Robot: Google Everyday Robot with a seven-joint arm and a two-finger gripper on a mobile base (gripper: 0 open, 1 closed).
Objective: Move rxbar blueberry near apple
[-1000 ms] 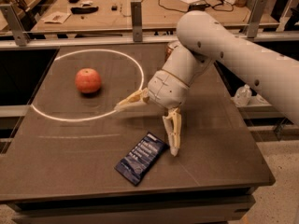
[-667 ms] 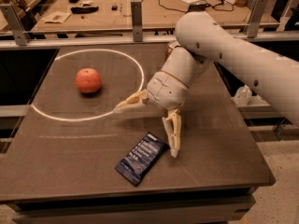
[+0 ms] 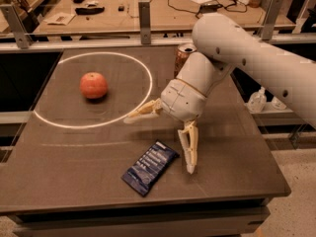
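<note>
1. Reaching for the blue snack bar (image 3: 149, 167) is the step in hand, I think. Nothing has been picked up yet.
2. The pincer (image 3: 159, 144) hangs just over the top end of the snack bar. It is spread wide open and holds nothing.
3. One finger (image 3: 189, 149) points down, just beside the right edge of the snack bar. The other finger (image 3: 142, 111) sticks out to the left, toward the white ring (image 3: 148, 90).
4. The snack bar lies flat on the tabletop (image 3: 74, 157), near the front edge and outside the white ring.
5. The apple (image 3: 94, 85) sits inside the white ring, well apart from the snack bar, farther back and to the left.
6. A can (image 3: 183, 58) stands behind the arm (image 3: 256, 58). It is not part of this job.
7. Next, the pincer likely needs to come down so the snack bar sits between its two fingers, then close on it.
8. The snack bar is thin and flat, so the fingers may have to go right down to the tabletop to get hold of it.
9. After that, the snack bar must be carried back and to the left, and put down close to the apple without bumping it.
</note>
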